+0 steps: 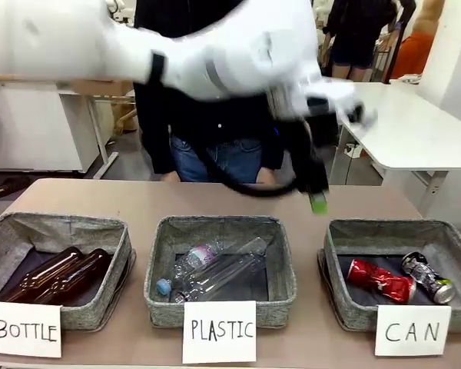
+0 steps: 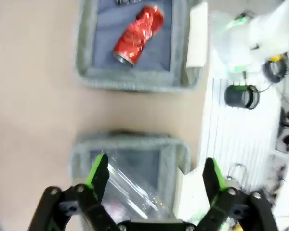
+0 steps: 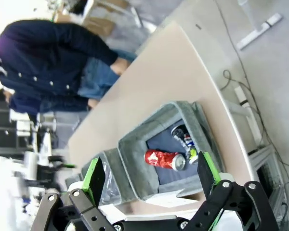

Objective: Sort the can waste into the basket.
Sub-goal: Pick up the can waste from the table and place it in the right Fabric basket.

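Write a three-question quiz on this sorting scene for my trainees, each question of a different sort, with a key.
1. True or false: the red can lies in the basket with the CAN card.
2. Multiple choice: what lies in the PLASTIC basket? A) brown glass bottles B) clear plastic bottles C) nothing
3. Fill in: the left gripper has its jaws ____ and holds nothing.

Key:
1. True; the black and silver can lies beside it.
2. B; the brown bottles lie in the BOTTLE basket.
3. Open; so does the right gripper.
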`<act>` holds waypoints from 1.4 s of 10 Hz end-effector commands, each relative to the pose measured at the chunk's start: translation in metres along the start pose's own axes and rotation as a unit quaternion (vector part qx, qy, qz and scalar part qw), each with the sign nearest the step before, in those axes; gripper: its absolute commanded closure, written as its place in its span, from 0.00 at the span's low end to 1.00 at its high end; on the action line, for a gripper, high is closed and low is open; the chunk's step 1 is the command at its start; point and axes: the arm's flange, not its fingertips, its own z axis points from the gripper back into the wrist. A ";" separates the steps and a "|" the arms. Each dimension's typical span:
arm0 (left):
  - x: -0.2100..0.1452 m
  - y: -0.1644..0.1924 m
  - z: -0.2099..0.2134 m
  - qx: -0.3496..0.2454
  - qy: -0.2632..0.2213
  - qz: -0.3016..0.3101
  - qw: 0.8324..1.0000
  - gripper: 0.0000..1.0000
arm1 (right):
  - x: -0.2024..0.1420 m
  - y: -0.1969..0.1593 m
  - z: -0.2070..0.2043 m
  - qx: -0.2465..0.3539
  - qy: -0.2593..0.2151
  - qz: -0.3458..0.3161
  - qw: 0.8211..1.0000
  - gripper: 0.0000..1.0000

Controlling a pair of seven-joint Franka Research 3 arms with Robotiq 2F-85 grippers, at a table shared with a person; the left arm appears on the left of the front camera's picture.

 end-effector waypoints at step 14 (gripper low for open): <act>-0.559 0.006 0.148 -0.133 -0.496 0.421 0.748 0.00 | -0.131 0.286 -0.248 0.224 0.359 0.043 0.905 0.00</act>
